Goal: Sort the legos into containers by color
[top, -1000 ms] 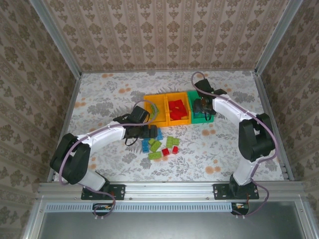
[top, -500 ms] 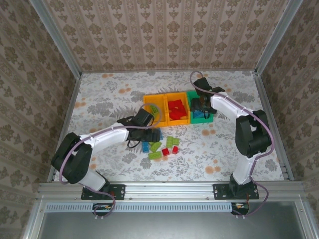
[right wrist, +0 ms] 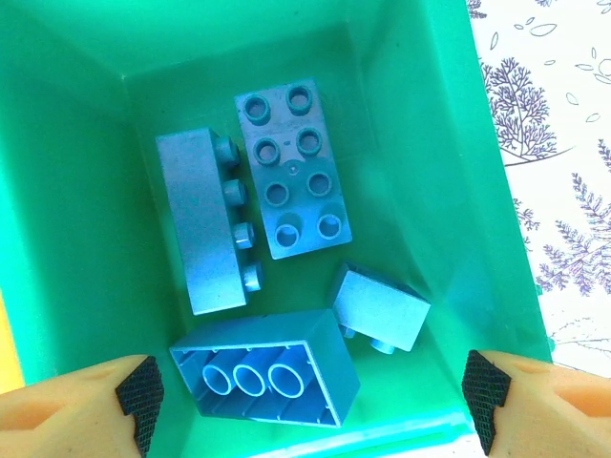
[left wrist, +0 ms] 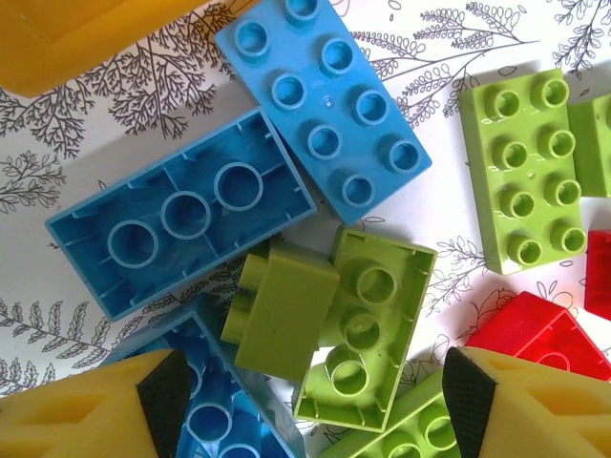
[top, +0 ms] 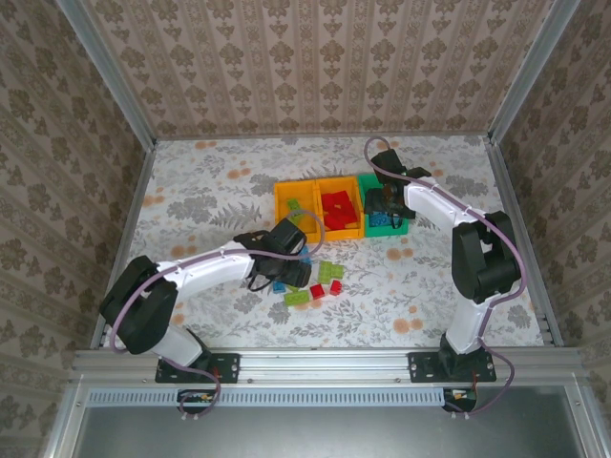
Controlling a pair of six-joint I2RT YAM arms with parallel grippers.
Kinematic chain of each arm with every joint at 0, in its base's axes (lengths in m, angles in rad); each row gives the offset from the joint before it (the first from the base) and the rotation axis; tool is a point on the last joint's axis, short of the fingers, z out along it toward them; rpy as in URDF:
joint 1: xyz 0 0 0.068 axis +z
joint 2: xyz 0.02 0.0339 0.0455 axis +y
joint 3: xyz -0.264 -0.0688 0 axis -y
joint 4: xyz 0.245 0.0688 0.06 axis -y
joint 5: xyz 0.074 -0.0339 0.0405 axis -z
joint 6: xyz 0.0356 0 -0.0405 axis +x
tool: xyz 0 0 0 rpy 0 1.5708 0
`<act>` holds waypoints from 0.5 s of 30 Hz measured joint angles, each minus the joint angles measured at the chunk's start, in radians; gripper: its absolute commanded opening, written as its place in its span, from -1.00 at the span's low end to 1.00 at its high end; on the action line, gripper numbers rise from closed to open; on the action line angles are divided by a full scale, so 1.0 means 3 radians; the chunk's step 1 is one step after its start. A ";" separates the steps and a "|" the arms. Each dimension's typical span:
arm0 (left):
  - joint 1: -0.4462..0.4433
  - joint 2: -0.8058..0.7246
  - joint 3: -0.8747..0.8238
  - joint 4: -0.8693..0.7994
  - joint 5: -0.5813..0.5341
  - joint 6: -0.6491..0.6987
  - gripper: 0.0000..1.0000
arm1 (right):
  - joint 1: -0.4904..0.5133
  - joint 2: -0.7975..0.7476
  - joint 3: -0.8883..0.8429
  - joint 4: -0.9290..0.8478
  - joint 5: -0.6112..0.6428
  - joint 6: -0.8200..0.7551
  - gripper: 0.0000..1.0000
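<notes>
Patterned wallpaper closes in a floral-printed surface [top: 191,191]. Three bins stand in a row toward its far side: an orange-yellow bin [top: 286,196] on the left, a second orange-yellow bin [top: 344,231] holding red bricks [top: 338,205], and a green bin [right wrist: 430,143] on the right. A loose pile of bricks [top: 327,274] lies just in front of them.

The left tool [left wrist: 315,391] has swung away from the left bin's near side and come down over the pile. Its jaws stand wide, though they have begun to narrow. They straddle an upturned lime green brick [left wrist: 368,329] without touching it yet, and two loose blue bricks [left wrist: 329,100] lie just beyond. This looks like the start of the next pick, probably a lime one.

The right tool [right wrist: 313,391] hangs over the green bin with its jaws spread wide, wider than a second ago, and holds nothing. Four blue bricks [right wrist: 291,167] lie on the bin floor, so a blue one was likely just dropped there. What the left bin holds is hard to make out from above.
</notes>
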 measured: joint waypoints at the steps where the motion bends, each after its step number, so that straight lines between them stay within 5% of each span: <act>1: 0.0000 0.0000 0.0001 -0.0004 -0.0004 0.0011 0.43 | 0.0000 0.0000 0.0000 0.0000 -0.0004 0.0008 0.71; 15: -0.0025 0.0146 0.0150 0.0001 -0.0019 0.0137 0.32 | 0.0000 -0.0045 -0.0069 0.0052 -0.0032 0.0048 0.72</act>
